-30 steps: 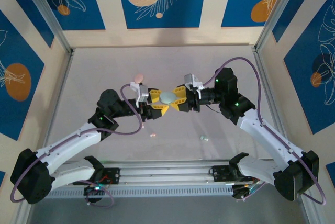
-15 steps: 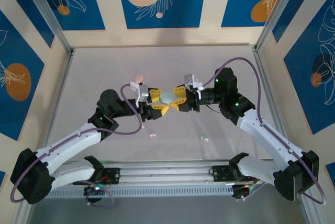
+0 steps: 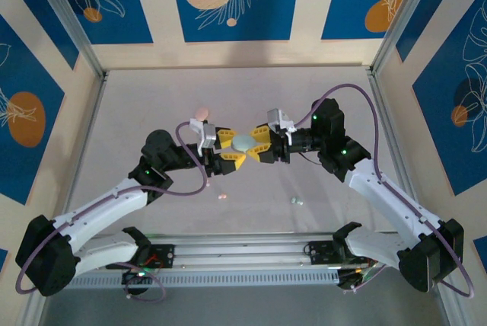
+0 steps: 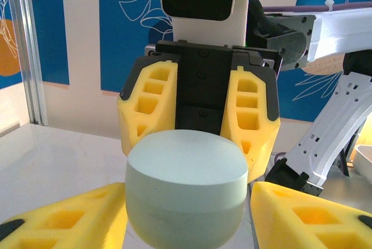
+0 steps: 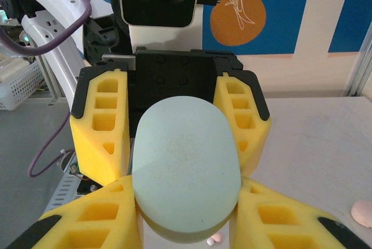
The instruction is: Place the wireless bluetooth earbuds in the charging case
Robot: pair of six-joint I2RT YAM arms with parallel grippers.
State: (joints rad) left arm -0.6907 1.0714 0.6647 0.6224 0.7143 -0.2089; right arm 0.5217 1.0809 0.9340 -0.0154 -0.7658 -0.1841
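Found the pale blue-green charging case (image 3: pixel 243 142) held over the middle of the tabletop (image 3: pixel 152 97), between the two arms. Lay flat, broad oval face up, long axis running along the line from one wrist to the other, one rounded end toward each. Saw the right fingers (image 5: pixel 87 223) closed against its flanks at their end, gripping it. Saw the left fingers (image 4: pixel 64 220) spread to either side of the opposite end, with a sliver of gap on one side, so seemingly not clamping. Spotted a pink earbud (image 3: pixel 222 197) and a pale earbud (image 3: pixel 297 201) loose on the tabletop, well apart, nearer the arm bases; too small to tell which way either pointed. Noted a pink case (image 3: pixel 201 114) lying beyond the left wrist.
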